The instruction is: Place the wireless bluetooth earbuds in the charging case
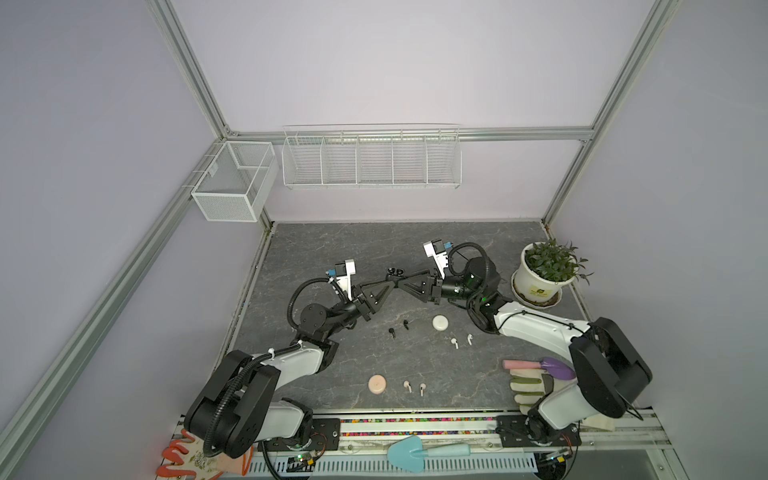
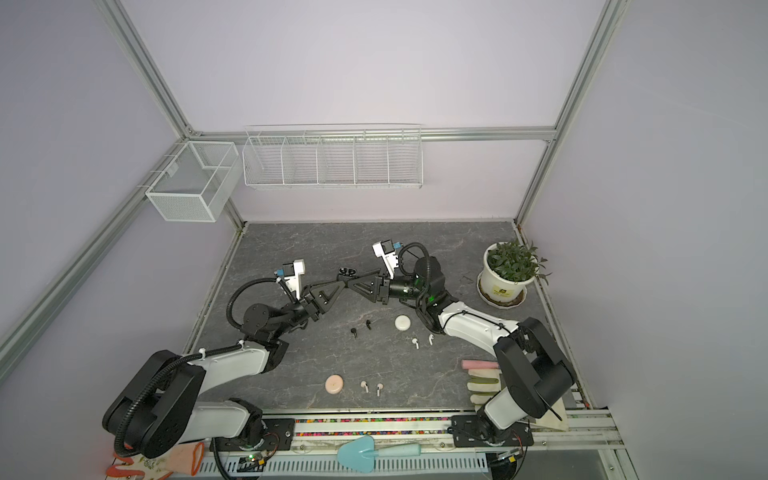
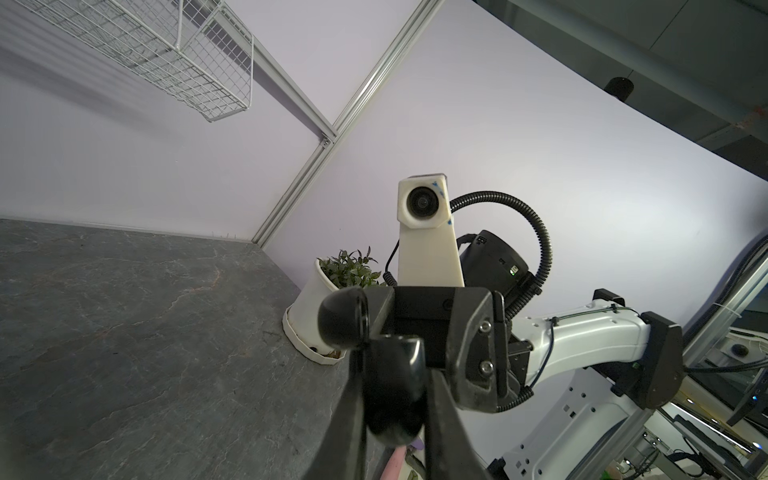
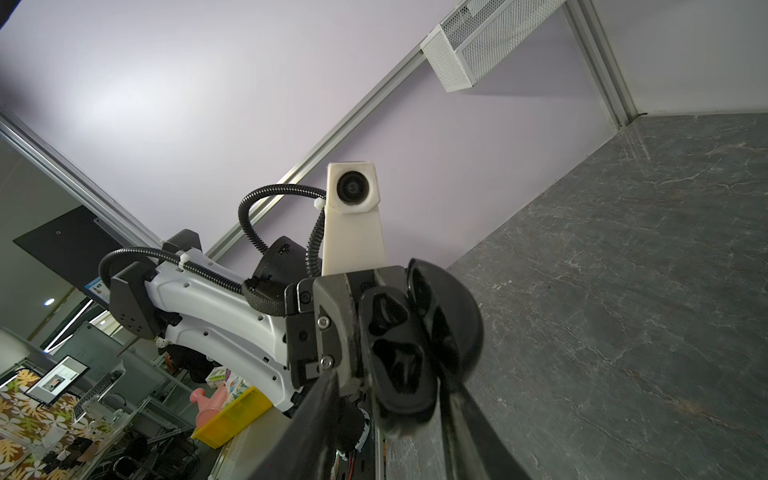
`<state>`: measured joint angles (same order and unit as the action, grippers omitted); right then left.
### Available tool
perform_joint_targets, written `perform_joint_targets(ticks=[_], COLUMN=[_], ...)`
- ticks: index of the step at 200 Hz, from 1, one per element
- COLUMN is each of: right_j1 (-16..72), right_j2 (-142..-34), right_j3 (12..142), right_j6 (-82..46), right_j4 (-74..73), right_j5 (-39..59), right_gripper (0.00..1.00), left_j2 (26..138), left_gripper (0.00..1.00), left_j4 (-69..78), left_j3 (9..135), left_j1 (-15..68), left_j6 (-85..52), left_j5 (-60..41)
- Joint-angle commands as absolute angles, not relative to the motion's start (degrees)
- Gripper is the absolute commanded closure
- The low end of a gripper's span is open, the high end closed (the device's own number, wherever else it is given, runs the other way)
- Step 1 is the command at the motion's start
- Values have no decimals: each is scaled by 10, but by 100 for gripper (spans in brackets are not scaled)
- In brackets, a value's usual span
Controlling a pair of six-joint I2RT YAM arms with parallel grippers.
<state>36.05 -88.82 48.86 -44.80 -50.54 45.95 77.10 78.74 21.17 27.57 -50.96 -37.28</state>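
Both grippers meet nose to nose above the table's middle, at a black charging case (image 1: 395,273) with its lid swung open. My left gripper (image 3: 395,374) is shut on its base. The right gripper (image 4: 390,374) has its fingers on either side of the same base (image 4: 395,345), whose two sockets are empty; whether they press on it does not show. On the table lie two black earbuds (image 1: 405,323), two white earbuds (image 1: 454,343) and two pink earbuds (image 1: 407,386). A closed white round case (image 1: 440,323) and a pink one (image 1: 377,384) sit beside them.
A potted plant (image 1: 548,270) stands at the right edge. A purple trowel (image 1: 557,368) and a glove (image 1: 530,384) lie under the right arm. At the front are a teal trowel (image 1: 415,453) and an orange glove (image 1: 187,461). Wire baskets (image 1: 370,160) hang on the back and left walls.
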Motion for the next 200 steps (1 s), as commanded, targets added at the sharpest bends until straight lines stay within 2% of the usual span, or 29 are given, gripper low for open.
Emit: perform_joint_targets(ticks=[1,94,111,133,168,200], right_j1=[363,363,360,351,341,331], right_j2=[-903,-892,-887,-875,-853,-848], right_j3=[500,519,520,526,543,548], right_j6=[-476,-460,-445,-405,-297,-259], right_j4=[-550,-525,-502,-441,-296,-255], right_j5=[467,477,485,511,538,562], right_gripper=[60,73,74,74,76,77], left_j2=[763,759,757,752,741,721], left_gripper=[100,100,79,60,54,54], left_j4=[811,810,810,809,781,754], left_j3=[215,207,203,193,194,189], left_j1=[282,282,282,280,279,279], left_j6=[-514,-506,-503,-506,-497,-462], left_j5=[-374,-379,-382,-381,-420,-425])
